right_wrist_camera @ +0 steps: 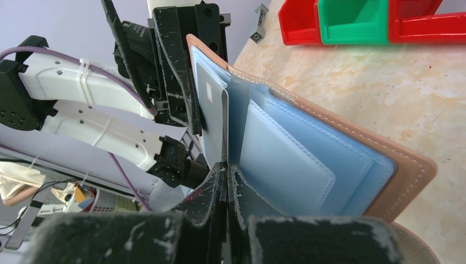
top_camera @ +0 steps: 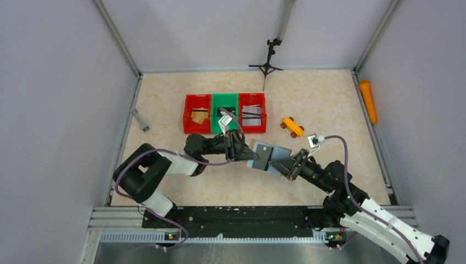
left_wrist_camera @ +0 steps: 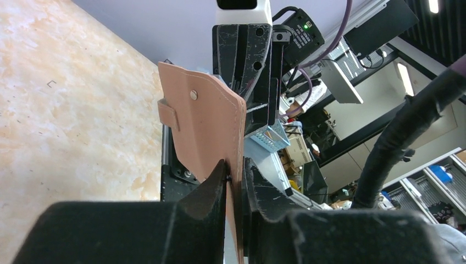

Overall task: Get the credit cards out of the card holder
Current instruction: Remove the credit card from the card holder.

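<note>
**One card pinched, holder held open in front of the bins**

The left gripper (left_wrist_camera: 235, 171) has its jaws clamped narrow on the outer edge of the small tan-brown leather-like folding card holder (left_wrist_camera: 206, 129). It holds the holder open and, it seems, lifted off the marbled beige table (top_camera: 324, 104), just in front of the row of bins. The right gripper (right_wrist_camera: 227, 170) has its jaws closed tight on a thin grey plastic card (right_wrist_camera: 223, 129) standing near the fold between the light blue inner panels. I cannot tell how much of the card sits inside its pocket.

A tan-gold card (top_camera: 199, 115) lies in the left red plastic bin (top_camera: 188, 104), and a pale card with a dark stripe (top_camera: 251, 114) lies in the right red plastic bin (top_camera: 262, 104), so the job looks partly done. The left arm partly hides a black card in the green plastic bin (top_camera: 217, 102).

Left to do, by my reading: draw this card free, then check the other pockets, which look flat
</note>
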### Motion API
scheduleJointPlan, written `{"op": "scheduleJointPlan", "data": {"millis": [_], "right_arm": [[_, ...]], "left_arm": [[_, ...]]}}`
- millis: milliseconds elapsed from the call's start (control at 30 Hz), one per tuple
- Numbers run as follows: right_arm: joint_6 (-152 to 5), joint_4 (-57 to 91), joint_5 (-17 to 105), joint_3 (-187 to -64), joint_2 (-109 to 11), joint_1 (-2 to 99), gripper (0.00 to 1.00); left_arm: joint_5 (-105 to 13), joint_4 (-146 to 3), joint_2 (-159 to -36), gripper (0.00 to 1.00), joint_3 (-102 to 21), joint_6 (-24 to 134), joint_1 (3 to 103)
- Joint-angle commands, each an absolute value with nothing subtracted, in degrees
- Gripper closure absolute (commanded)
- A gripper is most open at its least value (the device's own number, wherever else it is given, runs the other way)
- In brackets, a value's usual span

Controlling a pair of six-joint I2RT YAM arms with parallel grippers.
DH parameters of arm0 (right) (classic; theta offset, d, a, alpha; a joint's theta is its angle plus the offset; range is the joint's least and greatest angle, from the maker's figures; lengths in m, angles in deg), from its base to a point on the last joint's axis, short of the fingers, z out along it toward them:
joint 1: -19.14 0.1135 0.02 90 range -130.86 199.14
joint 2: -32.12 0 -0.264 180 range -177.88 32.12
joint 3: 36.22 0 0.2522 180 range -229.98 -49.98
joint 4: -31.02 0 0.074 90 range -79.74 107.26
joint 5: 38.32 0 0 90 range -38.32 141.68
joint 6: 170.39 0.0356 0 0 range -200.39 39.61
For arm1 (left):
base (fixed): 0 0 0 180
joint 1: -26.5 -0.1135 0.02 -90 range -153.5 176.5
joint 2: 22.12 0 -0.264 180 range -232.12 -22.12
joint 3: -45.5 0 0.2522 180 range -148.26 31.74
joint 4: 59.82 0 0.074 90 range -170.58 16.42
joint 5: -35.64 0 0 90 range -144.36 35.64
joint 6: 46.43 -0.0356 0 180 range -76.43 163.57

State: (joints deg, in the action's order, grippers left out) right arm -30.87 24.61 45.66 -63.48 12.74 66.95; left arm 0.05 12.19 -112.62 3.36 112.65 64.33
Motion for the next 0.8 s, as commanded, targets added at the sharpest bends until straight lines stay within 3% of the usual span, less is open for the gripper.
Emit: {"op": "scheduleJointPlan", "data": {"millis": [0, 200, 300, 333, 433, 500, 767], "right_arm": [[-31.79, 22.73, 47.80, -64.57, 15.02, 66.34, 1.00], [-31.70, 21.79, 47.86, -64.48, 16.06, 66.35, 1.00], [-31.59, 22.91, 47.30, -64.16, 16.01, 66.30, 1.00], [-31.53, 23.60, 46.95, -64.06, 15.93, 66.25, 0.98], [-31.35, 25.60, 46.25, -63.83, 15.40, 66.25, 0.77], [-31.37, 26.23, 46.31, -63.94, 14.94, 66.26, 0.68], [-31.24, 29.77, 45.72, -64.05, 12.24, 66.29, 0.65]], "left_arm": [[0.22, 19.23, -111.26, 0.84, 2.66, 112.74, 63.79], [0.13, 19.23, -111.24, 1.00, 2.74, 112.81, 63.61], [0.13, 19.23, -111.29, 1.00, 2.67, 112.98, 63.60], [0.20, 19.23, -111.33, 1.00, 2.66, 113.00, 63.62], [0.39, 19.23, -111.33, 1.00, 2.57, 113.13, 63.61], [0.55, 19.23, -111.25, 1.00, 2.57, 113.17, 63.65], [1.92, 19.21, -110.87, 1.00, 1.80, 113.28, 64.78]]}}
